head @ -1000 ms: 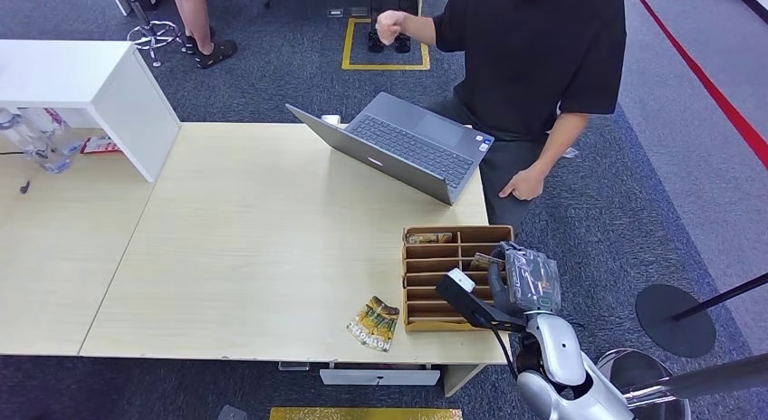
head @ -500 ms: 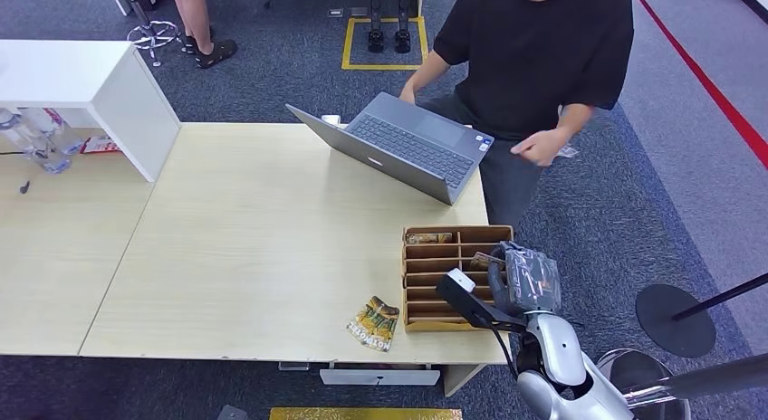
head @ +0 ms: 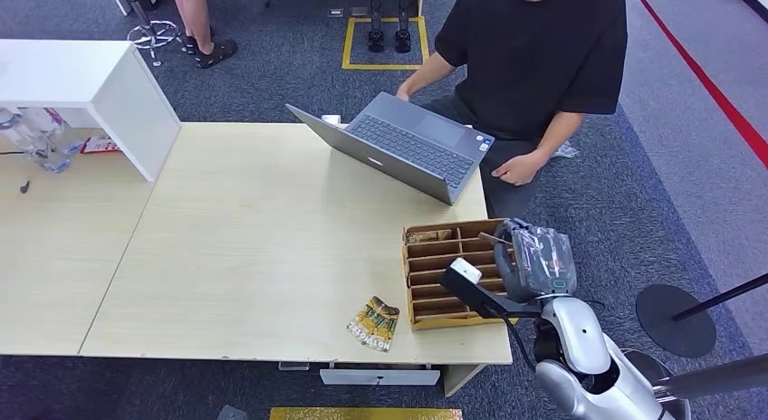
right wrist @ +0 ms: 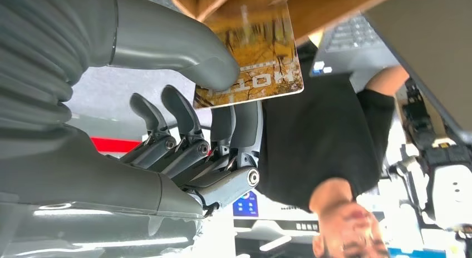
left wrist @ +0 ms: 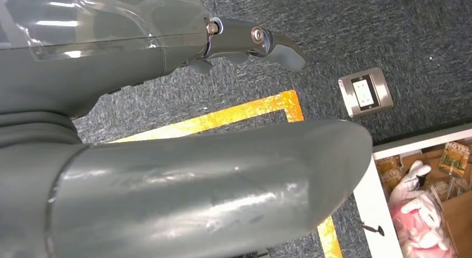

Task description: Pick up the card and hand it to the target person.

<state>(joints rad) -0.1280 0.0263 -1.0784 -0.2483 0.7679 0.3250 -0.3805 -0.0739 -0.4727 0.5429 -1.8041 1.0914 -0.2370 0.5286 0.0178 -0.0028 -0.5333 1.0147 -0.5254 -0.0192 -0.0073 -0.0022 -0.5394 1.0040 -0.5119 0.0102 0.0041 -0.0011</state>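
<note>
Left hand (left wrist: 167,130): close-up over floor, fingers mostly hidden, can't tell its state. Loose card (head: 373,323) lower centre of the head view, at the table's (head: 254,221) front edge. Right of it the wooden organizer (head: 444,273). Right hand (head: 530,262) at its right side, pinching a card (right wrist: 256,58) between thumb and fingers. Person (head: 543,58) upper right, behind the laptop (head: 398,144).

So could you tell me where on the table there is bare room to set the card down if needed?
The widest free patch of the table runs from the white box across to the wooden organizer, below the laptop. It is crowded at the near right corner, with the organizer, the loose card and the right hand pinching a card.
</note>
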